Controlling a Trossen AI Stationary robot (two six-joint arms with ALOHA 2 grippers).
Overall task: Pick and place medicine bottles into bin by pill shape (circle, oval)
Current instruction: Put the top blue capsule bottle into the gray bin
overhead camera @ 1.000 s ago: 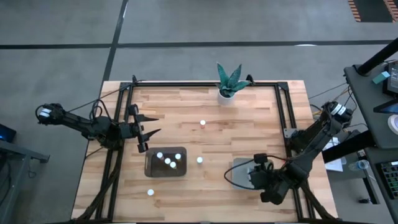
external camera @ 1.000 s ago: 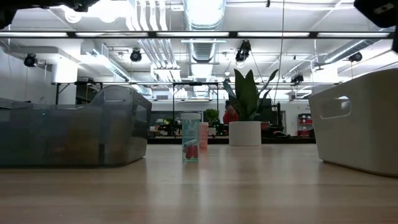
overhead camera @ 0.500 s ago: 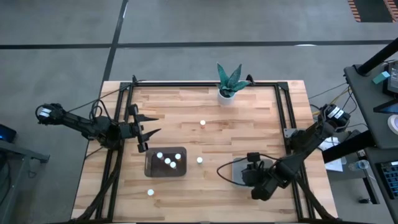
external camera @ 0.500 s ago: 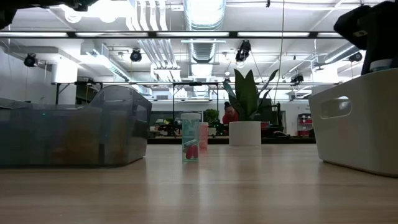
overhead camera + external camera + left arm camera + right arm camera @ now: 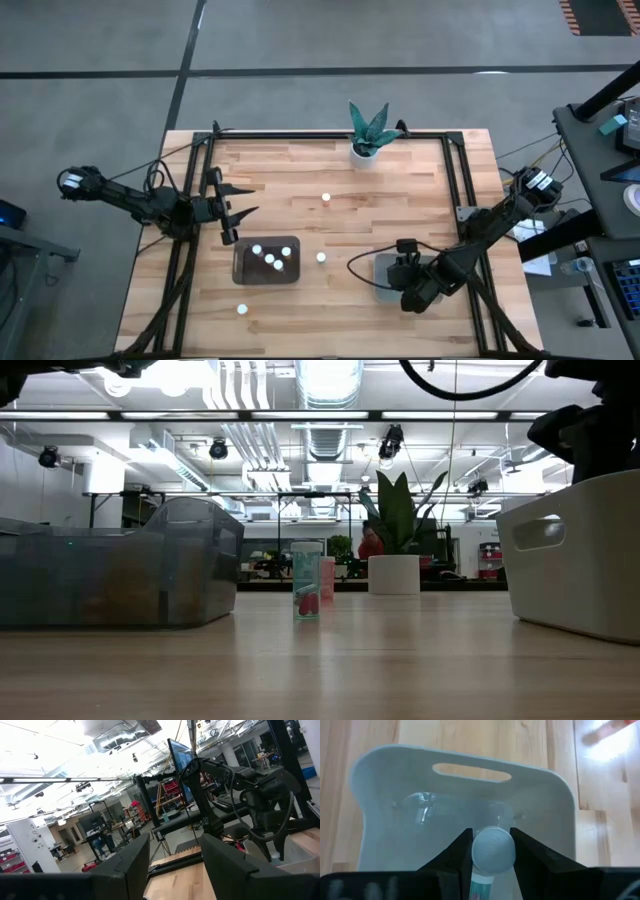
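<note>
My right gripper (image 5: 404, 283) is shut on a medicine bottle with a white cap (image 5: 492, 851) and hangs over the pale grey-green bin (image 5: 384, 272), which also shows in the right wrist view (image 5: 385, 820). The dark translucent bin (image 5: 267, 262) holds several white-capped bottles. Loose bottles stand on their bases on the table at mid-table (image 5: 326, 197), beside the dark bin (image 5: 320, 257) and near the front left (image 5: 241, 309). My left gripper (image 5: 233, 215) is open and empty at the table's left side, above the dark bin's far left corner. My right gripper pinches the bottle between its two fingers at the white cap (image 5: 492, 862), one finger (image 5: 462, 852) on each side. The fingers point down into the pale bin. The bottle is lifted clear above the bin's floor, and its teal-labelled body (image 5: 482, 887) runs back between the fingers.
A white pot with a green plant (image 5: 366, 150) stands at the far edge. A black frame (image 5: 455, 190) runs along the table's left, right and far sides. Something clear lies in the pale bin (image 5: 420, 802). In the low view a bottle (image 5: 307, 580) stands between the two bins.
My right gripper has moved with the bottle toward the table's left edge and down, coming over the pale bin; in the low view it has come down into sight above the bin's rim.
</note>
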